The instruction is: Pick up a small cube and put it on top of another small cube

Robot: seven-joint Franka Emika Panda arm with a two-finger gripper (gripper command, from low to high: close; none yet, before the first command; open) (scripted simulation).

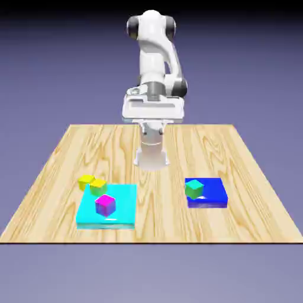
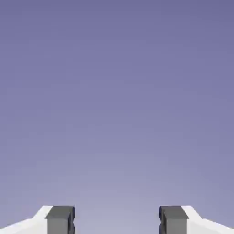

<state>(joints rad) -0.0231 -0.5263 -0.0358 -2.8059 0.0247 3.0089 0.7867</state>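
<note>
1. Cubes are the job, yet none shows between the fingertips (image 2: 60, 219) in the hand view, only blank violet backdrop.
2. Gripper (image 2: 117, 220) is spread wide and holds nothing; both grey tips sit well apart at the bottom edge.
3. In the exterior view the hand (image 1: 154, 109) hangs high above the far part of the table (image 1: 237, 154), near the base, pointing out over the scene rather than down at it.
4. Every cube lies nearer the camera than the hand, and lower.
5. Toward the exterior view's left: a yellow cube (image 1: 86, 181) on bare wood, touching or just beside a second yellow cube (image 1: 97, 187) at the far corner of a cyan slab (image 1: 121, 220); a magenta cube (image 1: 105, 205) stands on that slab.
6. Toward the exterior view's right: a green cube (image 1: 194, 189) sits on a blue slab (image 1: 216, 198).
7. My judgement: nothing is picked yet; the next move calls for tilting down and travelling forward, left or right according to the cube chosen.
</note>
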